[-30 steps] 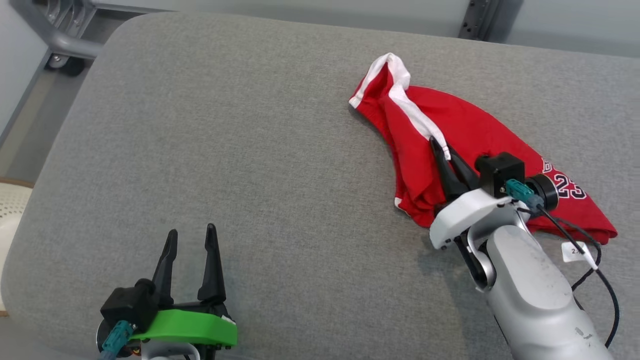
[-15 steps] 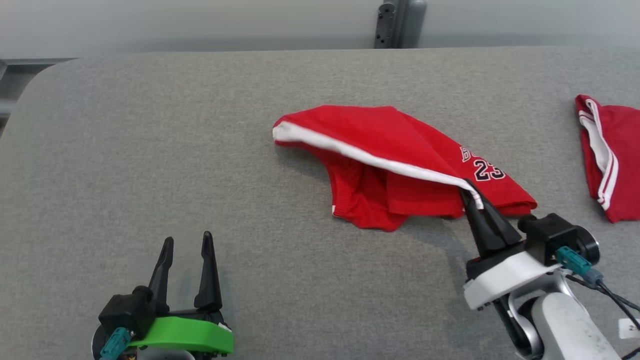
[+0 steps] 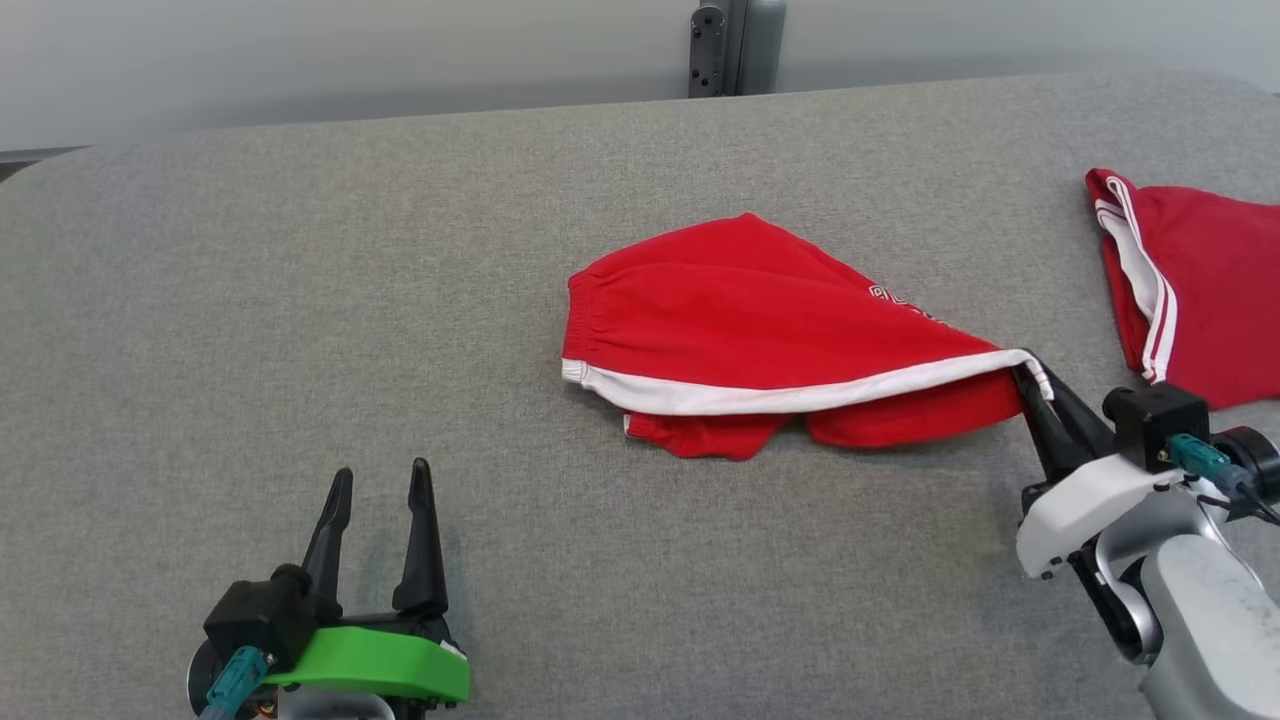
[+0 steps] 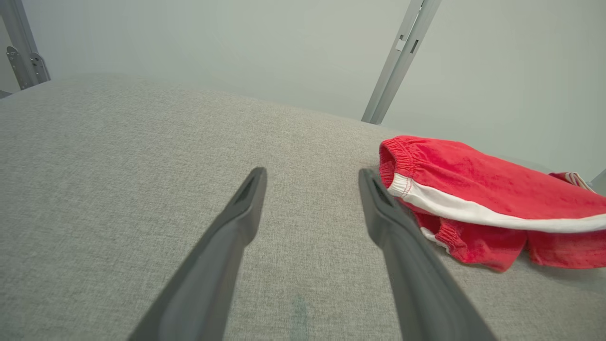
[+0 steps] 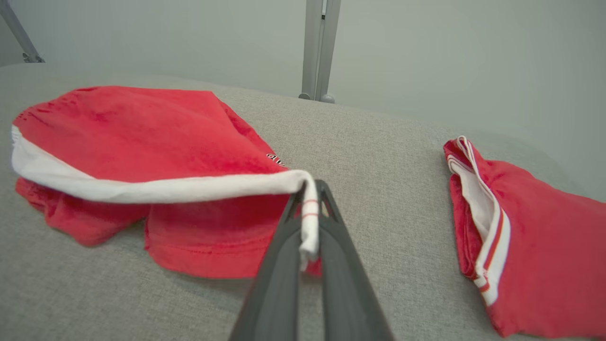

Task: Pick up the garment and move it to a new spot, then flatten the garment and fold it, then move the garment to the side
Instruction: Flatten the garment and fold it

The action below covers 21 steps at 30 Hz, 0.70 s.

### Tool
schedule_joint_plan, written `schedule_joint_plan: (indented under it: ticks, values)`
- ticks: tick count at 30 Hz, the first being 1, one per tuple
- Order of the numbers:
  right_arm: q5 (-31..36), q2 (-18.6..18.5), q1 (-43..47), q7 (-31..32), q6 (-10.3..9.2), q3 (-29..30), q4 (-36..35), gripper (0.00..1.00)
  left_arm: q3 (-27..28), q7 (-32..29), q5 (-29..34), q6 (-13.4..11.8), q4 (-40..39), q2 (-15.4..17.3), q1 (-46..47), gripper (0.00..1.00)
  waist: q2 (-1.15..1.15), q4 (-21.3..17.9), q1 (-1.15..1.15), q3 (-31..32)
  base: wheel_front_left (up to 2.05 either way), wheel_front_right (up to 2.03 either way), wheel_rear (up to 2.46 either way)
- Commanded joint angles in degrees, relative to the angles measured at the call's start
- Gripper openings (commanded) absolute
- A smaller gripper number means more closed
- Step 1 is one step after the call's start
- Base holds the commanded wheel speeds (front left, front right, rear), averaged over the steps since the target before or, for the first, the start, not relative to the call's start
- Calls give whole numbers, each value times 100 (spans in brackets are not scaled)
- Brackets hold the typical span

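vs 0.5 s ago: garment (image 3: pixel 760 310) turned, white band (image 3: pixel 800 398) now along near edge | right gripper (image 3: pixel 1027 368) pinches band's end, surface centre-right | left gripper (image 3: pixel 382 472) spread, empty | grey fabric surface (image 3: pixel 300 300); pale wall (image 3: pixel 300 60), metal post (image 3: pixel 735 45) behind

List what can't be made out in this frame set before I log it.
- Print on the red shorts: head view, mostly tucked under a fold; unreadable.
- Second red garment: cut off by the right edge in head and right wrist views.
- How many layers the right gripper pinches: right wrist view, the white trim drapes over the pinch.
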<state>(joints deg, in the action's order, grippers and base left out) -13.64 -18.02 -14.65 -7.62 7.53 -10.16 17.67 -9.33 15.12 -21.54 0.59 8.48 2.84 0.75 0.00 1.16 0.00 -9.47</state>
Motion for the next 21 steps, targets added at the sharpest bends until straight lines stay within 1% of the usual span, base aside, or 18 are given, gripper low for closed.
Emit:
schedule_joint_plan:
  ticks: [1, 3, 4, 5, 6, 7, 10, 14, 16, 21]
  values:
    - [59, -70, -163, -122, -9, -8, 203, 0, 5, 1, 27, 24, 14, 12, 91, 100, 0, 19, 0, -20, 0, 0, 0]
    - [108, -97, -309, -249, -9, -64, 559, 0, 14, 1, 33, 20, 21, 12, 96, 100, 0, 21, 0, -29, 0, 0, 0]
    - [158, -127, -374, -316, -9, -96, 705, 30, 19, 1, 39, 20, 27, 12, 95, 100, 0, 19, 0, -29, 0, 0, 0]
    - [168, -131, -437, -379, -9, -115, 848, 42, 19, 1, 35, 21, 32, 12, 94, 100, 0, 14, 0, -27, 0, 0, 0]
    - [169, -123, -482, -437, -9, -131, 975, 87, 20, 1, 39, 20, 36, 12, 89, 100, 0, 9, 0, -22, 0, 0, 0]
    - [193, -132, -515, -488, -9, -126, 1089, 100, 22, 1, 46, 20, 38, 12, 80, 100, 0, -1, 0, -15, 0, 0, 0]
    - [266, -155, -559, -602, -9, -43, 1338, 100, 29, 1, 55, 20, 48, 12, 34, 100, 0, -44, 0, 16, 0, 0, 0]
    - [326, -126, -463, -703, -9, 214, 1520, 100, 13, 1, 63, 23, 68, 12, -38, 100, 0, -121, 0, 75, 0, 0, 0]
    - [354, -99, -399, -728, -9, 336, 1512, 100, 3, 1, 59, 19, 75, 12, -70, 100, 0, -166, 0, 115, 0, 0, 0]
    - [321, 52, -216, -764, -9, 544, 1226, 100, -32, 1, 56, 20, 94, 12, -119, 100, 0, -275, 0, 225, 0, 0, 0]
